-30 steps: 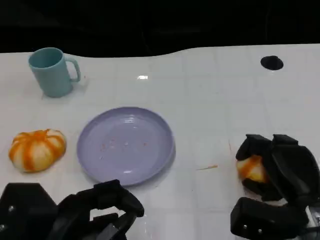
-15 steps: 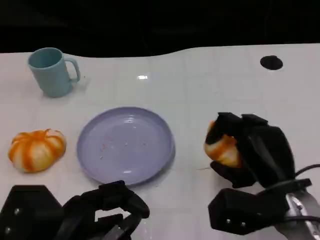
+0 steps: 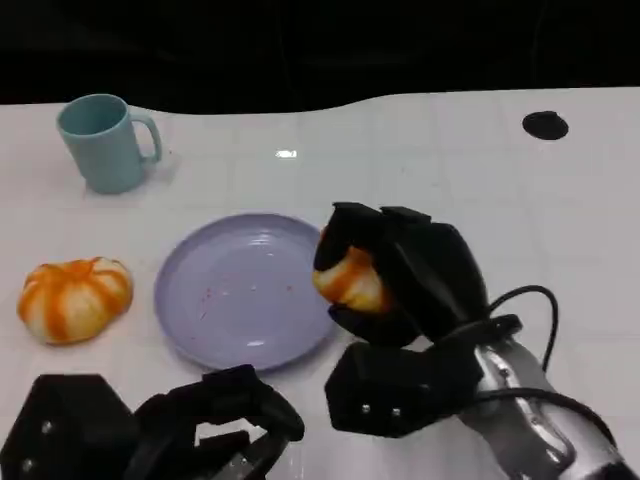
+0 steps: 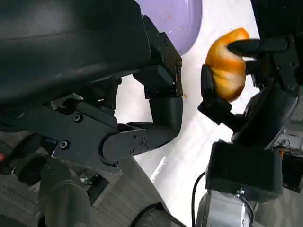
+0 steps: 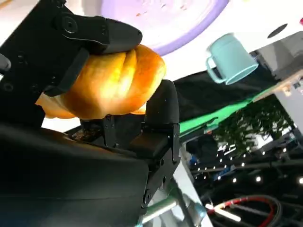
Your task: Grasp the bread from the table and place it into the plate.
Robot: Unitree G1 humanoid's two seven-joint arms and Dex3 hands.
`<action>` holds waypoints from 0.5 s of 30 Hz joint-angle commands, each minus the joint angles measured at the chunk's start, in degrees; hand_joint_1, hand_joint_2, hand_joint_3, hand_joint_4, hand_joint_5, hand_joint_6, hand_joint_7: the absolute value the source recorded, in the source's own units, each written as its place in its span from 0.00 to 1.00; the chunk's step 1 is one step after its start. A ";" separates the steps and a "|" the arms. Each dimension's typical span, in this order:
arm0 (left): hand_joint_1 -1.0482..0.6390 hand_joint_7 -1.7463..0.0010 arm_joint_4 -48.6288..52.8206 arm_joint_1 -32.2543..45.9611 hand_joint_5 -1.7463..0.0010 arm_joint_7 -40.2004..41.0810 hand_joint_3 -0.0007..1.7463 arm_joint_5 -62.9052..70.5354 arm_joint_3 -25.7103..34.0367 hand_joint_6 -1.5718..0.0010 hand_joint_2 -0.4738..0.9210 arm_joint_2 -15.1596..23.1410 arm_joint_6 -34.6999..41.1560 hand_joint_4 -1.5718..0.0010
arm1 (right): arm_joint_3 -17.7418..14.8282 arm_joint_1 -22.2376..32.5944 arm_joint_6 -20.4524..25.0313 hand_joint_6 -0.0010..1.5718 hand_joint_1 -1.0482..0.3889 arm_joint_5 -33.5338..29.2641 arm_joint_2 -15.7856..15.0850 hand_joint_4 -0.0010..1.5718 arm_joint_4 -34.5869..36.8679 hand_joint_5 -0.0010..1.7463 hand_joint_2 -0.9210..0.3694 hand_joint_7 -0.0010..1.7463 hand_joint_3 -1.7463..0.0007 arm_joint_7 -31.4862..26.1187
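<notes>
My right hand grips an orange-glazed bread roll, lifted over the right rim of the lilac plate. The right wrist view shows the same bread clamped between black fingers, with the plate beyond it. In the left wrist view the held bread hangs beside the plate's edge. My left hand hovers above the table's near edge, its fingers curled in around nothing. A second striped orange bread lies on the table left of the plate.
A teal mug stands at the back left. A small black hole marks the table at the back right. The white table ends at a dark edge behind.
My right hand has lifted the bread off the table at the right and carried it leftward to the plate's right rim. The left hand has barely moved.
</notes>
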 commanded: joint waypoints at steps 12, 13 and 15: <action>0.43 0.16 -0.94 0.17 0.00 0.75 0.35 0.99 -0.97 0.62 0.99 0.24 0.28 0.58 | 1.45 -14.39 -0.27 0.43 0.61 4.48 8.62 0.53 20.58 1.00 0.34 0.85 0.38 1.24; 0.43 0.16 -1.05 0.20 0.00 0.76 0.35 1.01 -0.98 0.62 0.99 0.20 0.35 0.58 | 1.39 -14.96 -0.13 0.44 0.62 4.87 8.98 0.52 21.64 1.00 0.33 0.83 0.38 1.50; 0.43 0.15 -1.15 0.24 0.00 0.75 0.35 1.19 -1.05 0.62 0.99 0.21 0.25 0.58 | 0.98 -15.64 0.61 0.44 0.61 6.12 9.53 0.48 22.67 1.00 0.30 0.78 0.42 3.01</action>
